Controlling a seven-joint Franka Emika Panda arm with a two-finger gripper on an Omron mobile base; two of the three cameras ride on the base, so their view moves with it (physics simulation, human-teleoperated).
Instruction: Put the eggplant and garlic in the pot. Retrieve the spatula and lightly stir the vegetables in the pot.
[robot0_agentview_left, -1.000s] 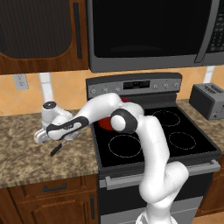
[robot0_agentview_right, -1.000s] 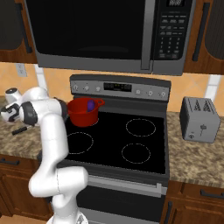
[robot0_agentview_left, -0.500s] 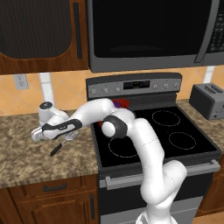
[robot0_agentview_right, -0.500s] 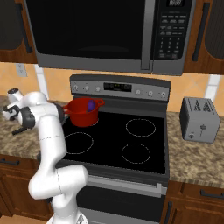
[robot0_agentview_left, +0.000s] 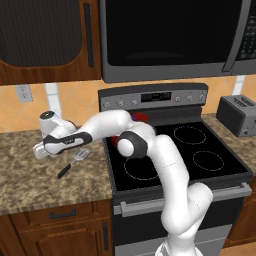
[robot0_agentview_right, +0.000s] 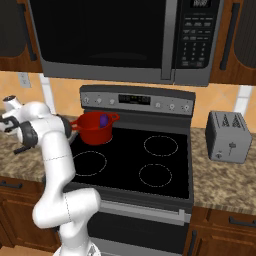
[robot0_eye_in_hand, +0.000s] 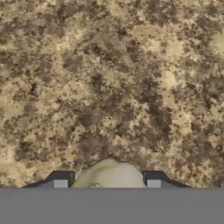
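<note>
Gripper lowered, fingers closing in, garlic between them

Even, flat rendered light, moderately bright, no glare.
The speckled brown stone counter beyond the claw looks soft and smeared; shadows faint, edges undistorted.

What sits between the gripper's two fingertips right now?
In the hand view, the pale garlic bulb sits between the gripper fingertips, resting on the speckled granite counter.
</note>
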